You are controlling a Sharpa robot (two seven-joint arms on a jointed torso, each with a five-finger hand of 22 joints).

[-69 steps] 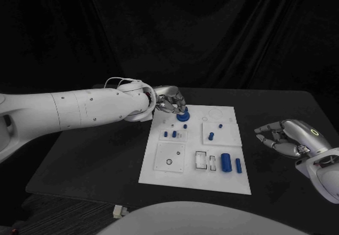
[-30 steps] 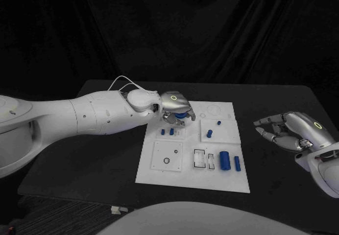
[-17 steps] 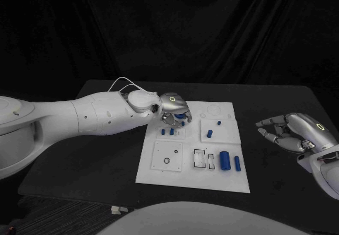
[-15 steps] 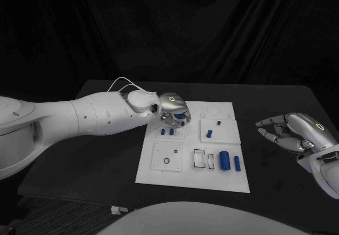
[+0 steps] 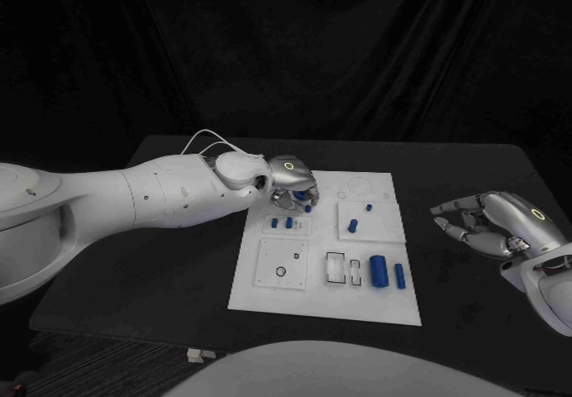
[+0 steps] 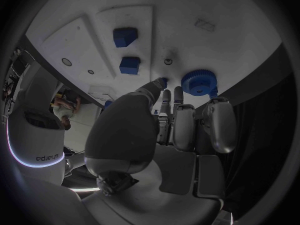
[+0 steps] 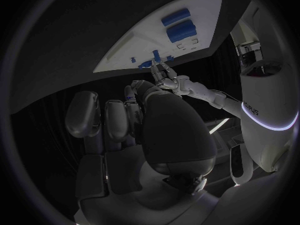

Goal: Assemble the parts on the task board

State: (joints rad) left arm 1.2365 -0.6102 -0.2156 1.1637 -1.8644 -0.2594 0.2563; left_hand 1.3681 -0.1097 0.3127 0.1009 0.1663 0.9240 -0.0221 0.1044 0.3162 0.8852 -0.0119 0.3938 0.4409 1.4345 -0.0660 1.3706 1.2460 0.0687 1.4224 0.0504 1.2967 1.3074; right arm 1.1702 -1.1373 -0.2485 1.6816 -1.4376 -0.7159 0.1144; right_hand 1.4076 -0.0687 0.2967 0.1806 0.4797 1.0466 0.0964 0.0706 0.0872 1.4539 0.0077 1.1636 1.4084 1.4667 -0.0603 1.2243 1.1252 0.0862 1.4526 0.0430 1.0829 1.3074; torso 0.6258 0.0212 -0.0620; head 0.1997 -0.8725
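The left hand (image 5: 292, 184) hovers over the far left corner of the white board (image 5: 328, 289), fingers curled around a blue gear (image 6: 199, 82); whether they grip it is unclear. The right hand (image 5: 495, 226) hangs right of the board, fingers loosely curled, empty.

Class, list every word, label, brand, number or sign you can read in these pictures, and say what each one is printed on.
"edjers", or close to it: small letters on the white arm, just above its glowing band; the reading is uncertain.
Short dark lettering on the white arm above its glowing band: too small to read.
Task board: outlines only, no readable text.
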